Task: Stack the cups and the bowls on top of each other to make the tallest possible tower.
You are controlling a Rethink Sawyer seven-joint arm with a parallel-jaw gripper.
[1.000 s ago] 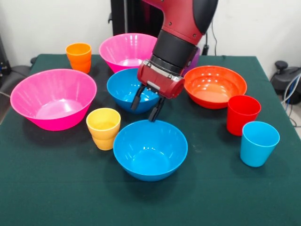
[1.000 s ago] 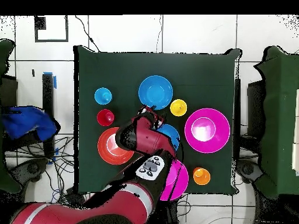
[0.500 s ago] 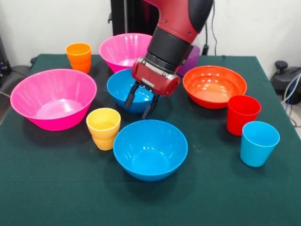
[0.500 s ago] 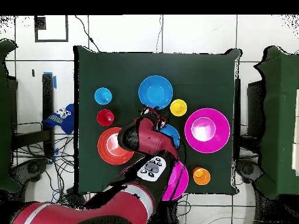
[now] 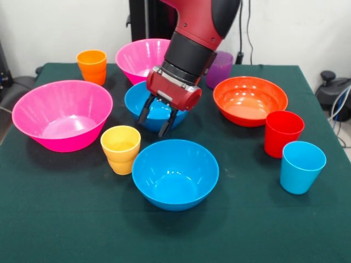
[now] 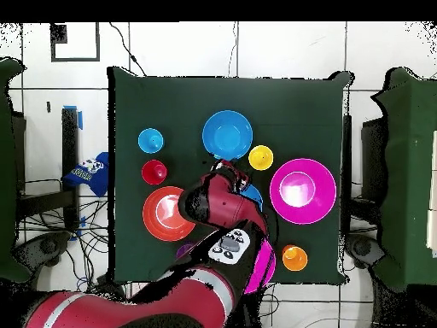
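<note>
Gripper (image 5: 154, 120) hangs over the gap between the two blue bowls, two dark fingers (image 5: 145, 112) spread apart and empty, tips low near the far bowl's front rim; whether they touch the rim cannot be told. Red and black arm (image 5: 193, 44) slants down to it from the top of the front view. Nothing stacked: every cup and bowl sits by itself on the green worktop (image 5: 66, 219). Near blue bowl (image 5: 175, 173) stands upright toward the front, just in front of the gripper. Yellow cup (image 5: 120, 149) stands just beside that bowl's left side, upright. Large pink bowl (image 5: 62, 114) at the left, well apart from the second pink bowl (image 5: 137, 57) at the back, which the arm partly covers. Orange cup (image 5: 92, 66) stands at the back left, near the rear pink bowl. Purple cup (image 5: 220, 68) at the back, partly behind the arm. Orange-red bowl (image 5: 250, 100) right of the gripper, shallow and upright. Red cup (image 5: 282, 133) stands just in front of it on the right, with the light blue cup (image 5: 301, 166) beside and nearer still. Overhead, the arm (image 6: 213, 205) covers most of the far blue bowl; the near blue bowl (image 6: 227, 134), yellow cup (image 6: 260, 157) and large pink bowl (image 6: 302, 190) show clear of it.
</note>
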